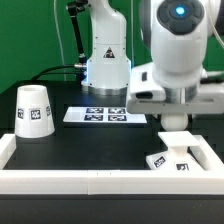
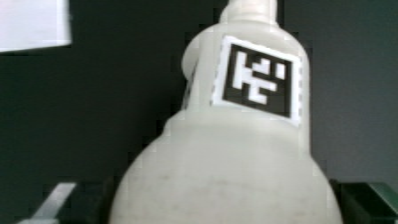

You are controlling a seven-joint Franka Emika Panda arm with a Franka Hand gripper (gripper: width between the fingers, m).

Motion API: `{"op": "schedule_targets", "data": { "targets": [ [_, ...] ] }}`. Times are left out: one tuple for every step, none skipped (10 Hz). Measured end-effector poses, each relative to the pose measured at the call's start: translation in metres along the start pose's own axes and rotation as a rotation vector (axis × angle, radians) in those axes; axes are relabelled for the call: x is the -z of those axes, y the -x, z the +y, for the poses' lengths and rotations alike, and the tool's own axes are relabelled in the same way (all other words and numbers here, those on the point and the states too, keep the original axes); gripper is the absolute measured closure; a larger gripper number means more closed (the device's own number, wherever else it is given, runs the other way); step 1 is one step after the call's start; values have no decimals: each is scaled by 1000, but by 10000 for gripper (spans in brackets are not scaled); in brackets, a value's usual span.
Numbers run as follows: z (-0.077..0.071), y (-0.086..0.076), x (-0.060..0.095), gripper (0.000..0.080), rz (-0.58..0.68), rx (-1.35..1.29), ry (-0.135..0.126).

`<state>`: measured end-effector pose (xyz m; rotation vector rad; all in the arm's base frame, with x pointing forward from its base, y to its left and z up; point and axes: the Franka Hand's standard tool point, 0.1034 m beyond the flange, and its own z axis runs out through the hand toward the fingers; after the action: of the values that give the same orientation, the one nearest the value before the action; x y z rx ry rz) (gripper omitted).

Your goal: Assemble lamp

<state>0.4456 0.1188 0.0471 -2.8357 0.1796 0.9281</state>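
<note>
Exterior view: my claw hung low over the table behind the base, with the shade well aside on the desk. Wrist view: the claw was closed on the bulb, fingers flanking it. Step, I judged: bulb-fitting. Next: lifting it.

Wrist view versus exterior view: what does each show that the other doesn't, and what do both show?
Only the wrist view: the bulb close up, its tag large, between the fingers. Only the exterior view: the shade and the base in front of the gripper. Both: the dark tabletop and the marker board.
</note>
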Motion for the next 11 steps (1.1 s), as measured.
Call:
{"op": "schedule_targets", "data": {
  "targets": [
    [2, 3, 16, 221, 4, 8, -11],
    [4, 6, 33, 220, 0, 14, -23],
    [7, 7, 54, 220, -9, 22, -34],
    [7, 3, 64, 220, 5, 24, -35],
    [7, 0, 62, 220, 27, 24, -34],
    [7, 1, 61, 220, 23, 23, -34],
    [7, 0, 61, 220, 25, 22, -34],
    [6, -8, 65, 220, 97, 22, -36],
    [10, -13, 69, 220, 203, 77, -27],
    [17, -17, 76, 220, 298, 134, -18],
    [19, -21, 85, 220, 387, 147, -12]
  ]
}}
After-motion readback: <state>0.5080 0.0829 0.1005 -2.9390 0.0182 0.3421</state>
